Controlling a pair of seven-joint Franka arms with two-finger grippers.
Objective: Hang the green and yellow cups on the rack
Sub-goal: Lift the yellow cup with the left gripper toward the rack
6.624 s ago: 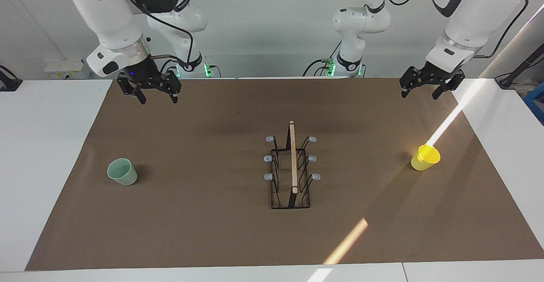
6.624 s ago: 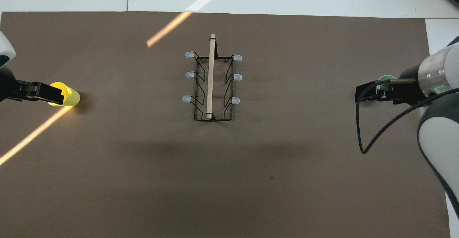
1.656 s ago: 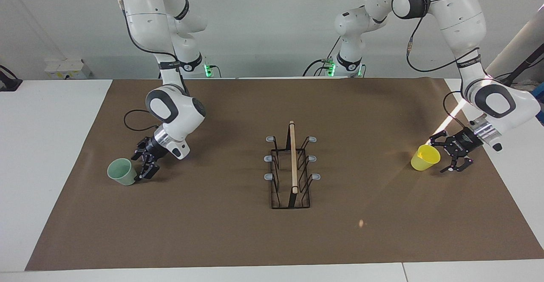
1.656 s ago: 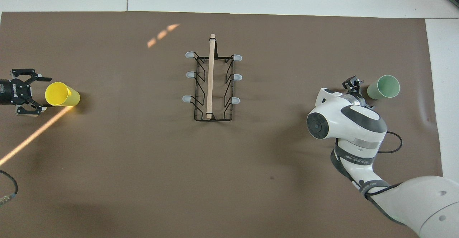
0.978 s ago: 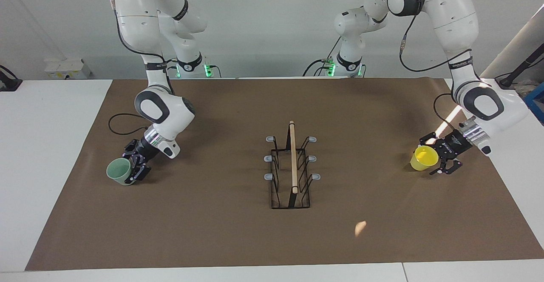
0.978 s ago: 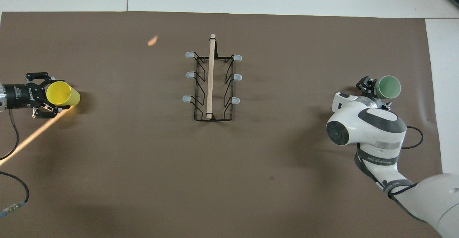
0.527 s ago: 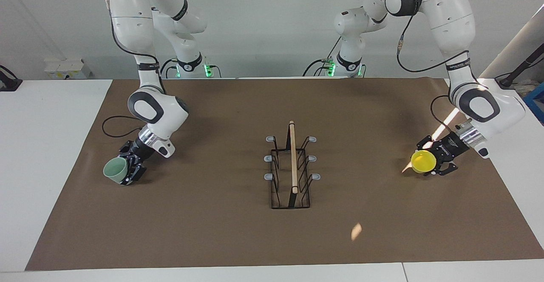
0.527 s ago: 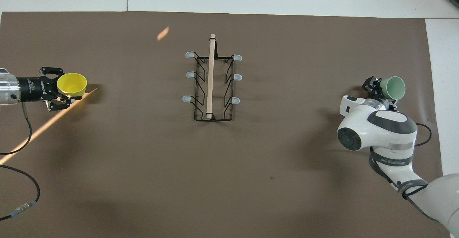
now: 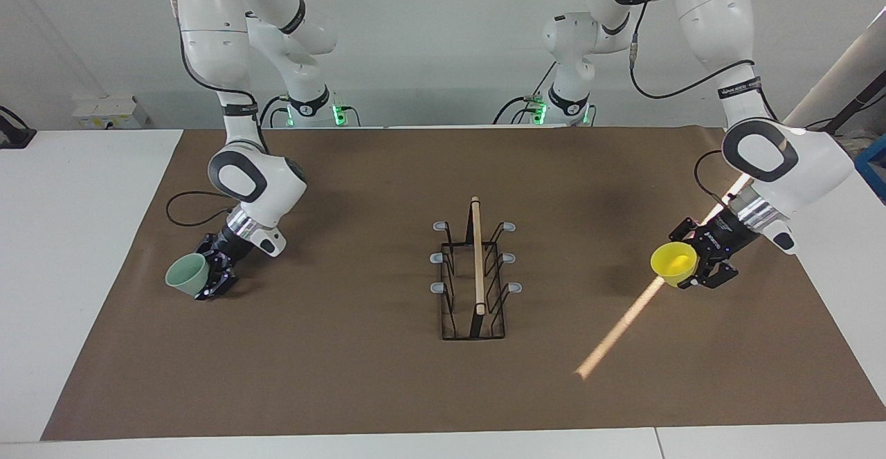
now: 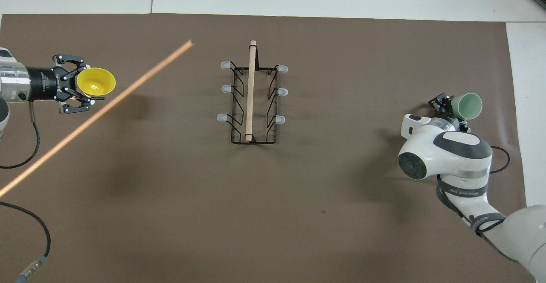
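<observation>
The bright yellow cup (image 9: 673,261) (image 10: 95,82) hangs tilted above the brown mat at the left arm's end, with my left gripper (image 9: 694,269) (image 10: 83,85) shut on its lower part. Toward the right arm's end, the pale green cup (image 9: 184,273) (image 10: 468,105) is tipped a little just over the mat. My right gripper (image 9: 210,277) (image 10: 448,106) is shut on its base. The black wire rack (image 9: 477,258) (image 10: 251,91), with its wooden rod and grey-tipped pegs, stands at the mat's middle between the two cups. No cup is on it.
A brown mat (image 9: 346,376) covers most of the white table (image 9: 69,237). A thin stripe of sunlight (image 9: 616,331) crosses it near the yellow cup. Black cables trail from both wrists onto the mat.
Both grippers went from open around the cups to shut on them. The left one has raised the yellow cup off the mat. The right one has tipped the green cup a little.
</observation>
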